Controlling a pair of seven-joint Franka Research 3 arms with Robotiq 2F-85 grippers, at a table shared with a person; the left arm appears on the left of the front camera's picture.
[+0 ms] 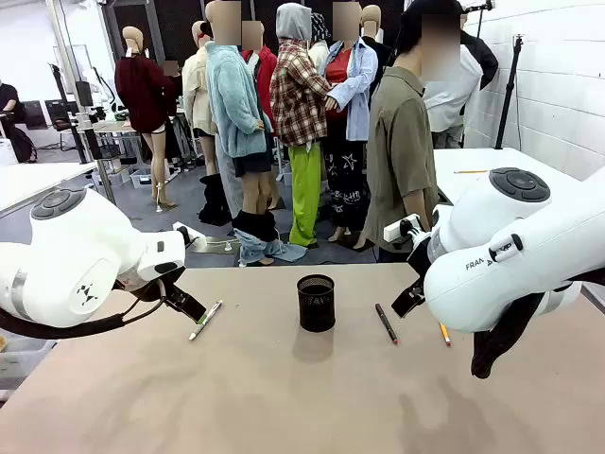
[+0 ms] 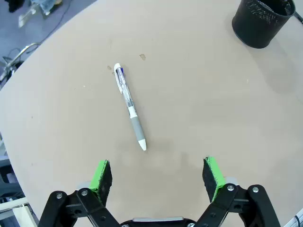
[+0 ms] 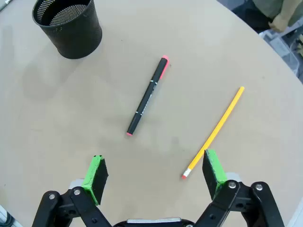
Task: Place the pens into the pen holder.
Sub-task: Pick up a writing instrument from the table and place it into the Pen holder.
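Note:
The black mesh pen holder [image 1: 316,303] stands upright at the table's middle. A white pen [image 1: 205,320] lies to its left, a black pen with red ends [image 1: 386,323] and a yellow pencil [image 1: 444,333] to its right. My left gripper [image 2: 158,170] hovers open above the table just short of the white pen [image 2: 129,106], with the holder [image 2: 261,21] far off at the upper right. Open too, my right gripper [image 3: 156,168] hangs over the table near the black pen [image 3: 147,96]. The pencil [image 3: 215,132] ends beside its right finger, and the holder [image 3: 68,26] is at the upper left.
A person in an olive shirt [image 1: 402,151] stands at the far side of the brown table [image 1: 284,397]. A white table [image 1: 492,165] sits behind on the right. The table's rounded edge runs some way past the white pen [image 2: 28,80] and past the pencil [image 3: 270,56].

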